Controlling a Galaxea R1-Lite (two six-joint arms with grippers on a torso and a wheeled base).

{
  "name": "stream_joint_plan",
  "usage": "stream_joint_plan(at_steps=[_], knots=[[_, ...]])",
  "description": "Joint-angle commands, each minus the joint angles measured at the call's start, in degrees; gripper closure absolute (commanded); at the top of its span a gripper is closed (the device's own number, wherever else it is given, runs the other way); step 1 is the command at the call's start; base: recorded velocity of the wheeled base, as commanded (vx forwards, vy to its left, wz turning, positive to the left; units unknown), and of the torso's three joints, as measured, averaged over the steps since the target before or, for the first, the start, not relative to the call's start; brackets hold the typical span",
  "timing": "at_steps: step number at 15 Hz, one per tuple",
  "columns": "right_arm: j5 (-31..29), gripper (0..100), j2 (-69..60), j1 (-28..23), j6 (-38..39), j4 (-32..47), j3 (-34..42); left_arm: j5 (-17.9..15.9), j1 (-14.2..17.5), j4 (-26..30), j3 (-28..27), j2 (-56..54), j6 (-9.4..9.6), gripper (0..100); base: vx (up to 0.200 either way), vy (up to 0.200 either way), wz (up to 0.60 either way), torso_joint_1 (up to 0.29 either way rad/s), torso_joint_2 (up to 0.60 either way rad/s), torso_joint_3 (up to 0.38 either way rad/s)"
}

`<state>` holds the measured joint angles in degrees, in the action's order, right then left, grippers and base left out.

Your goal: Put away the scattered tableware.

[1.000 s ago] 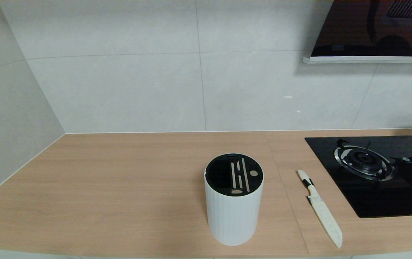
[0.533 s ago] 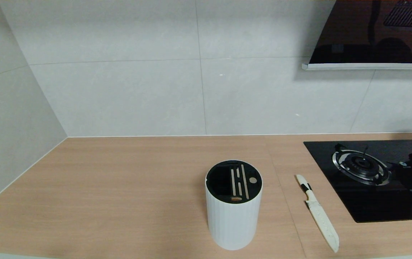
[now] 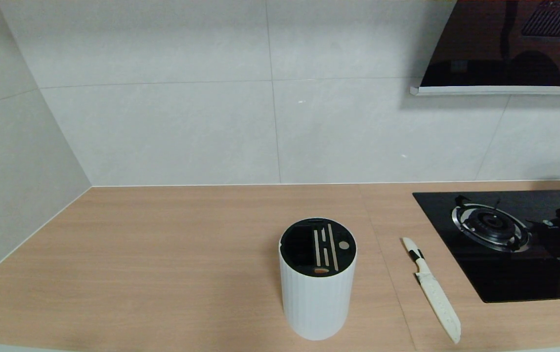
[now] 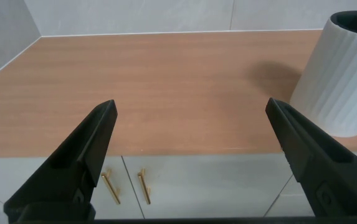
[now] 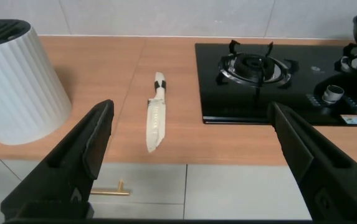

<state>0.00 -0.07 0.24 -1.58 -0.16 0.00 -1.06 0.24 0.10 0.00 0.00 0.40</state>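
The white ribbed cylindrical knife holder (image 3: 317, 298) stands upright near the front edge of the light wooden countertop (image 3: 162, 254). To its right and apart from it, the white knife with a black band (image 3: 431, 291) lies flat, handle toward the wall and tip toward the front edge. The black glass gas hob (image 3: 495, 278) sits just right of the knife. The left gripper (image 4: 189, 109) hangs before the counter's front edge, left of the holder, while the right gripper (image 5: 190, 106) hangs before that edge, facing the knife.

Gap between holder (image 3: 317, 298) and knife (image 3: 431, 289) passable; hob (image 3: 495, 274) close on knife's right.
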Motion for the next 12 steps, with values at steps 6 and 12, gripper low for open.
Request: stream_joint_plan(at_steps=[6, 12], knots=[[3.0, 0, 17.0, 4.3, 1.5, 1.1, -16.9, 0.0, 0.0, 0.0, 0.0, 0.0, -0.05, 0, 0.000, 0.000, 0.00, 0.000, 0.00, 0.000], [3.3, 0, 48.5, 7.5, 0.0, -2.7, -22.9, 0.0, 0.0, 0.1, 0.0, 0.0, -0.05, 0, 0.000, 0.000, 0.00, 0.000, 0.00, 0.000]])
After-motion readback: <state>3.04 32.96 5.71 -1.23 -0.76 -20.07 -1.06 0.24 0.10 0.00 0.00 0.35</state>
